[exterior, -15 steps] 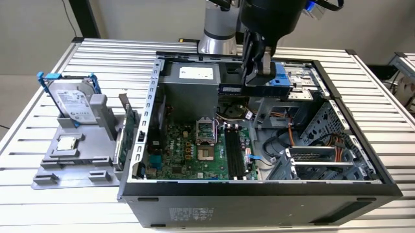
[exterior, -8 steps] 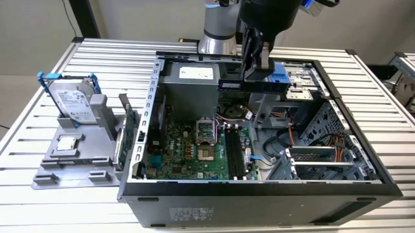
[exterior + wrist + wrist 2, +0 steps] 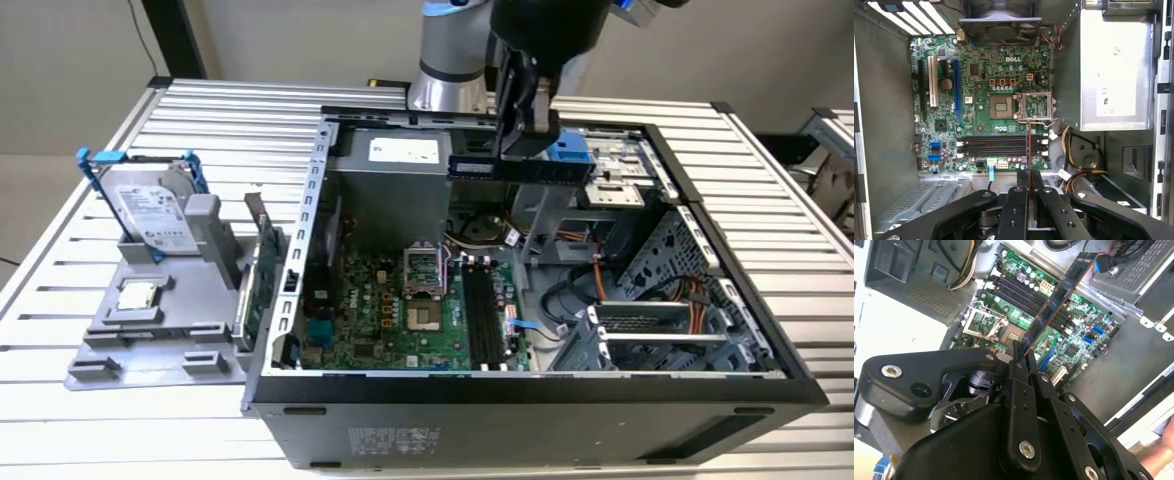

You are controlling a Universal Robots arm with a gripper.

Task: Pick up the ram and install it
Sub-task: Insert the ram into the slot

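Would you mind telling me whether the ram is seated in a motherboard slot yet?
Not seated: the gripper holds the ram in the air above the motherboard, whose black slots lie empty.

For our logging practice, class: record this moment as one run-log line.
end effector: shut on ram | ram: held above motherboard | slots: ram not seated | install: not yet done

We see a slatted metal table of pale ridged bars. Two things sit directly on it. An open computer case lies on its side toward the exterior view's right. A grey stand sits just beside it, on the exterior view's left. Both rest flat on the slats.
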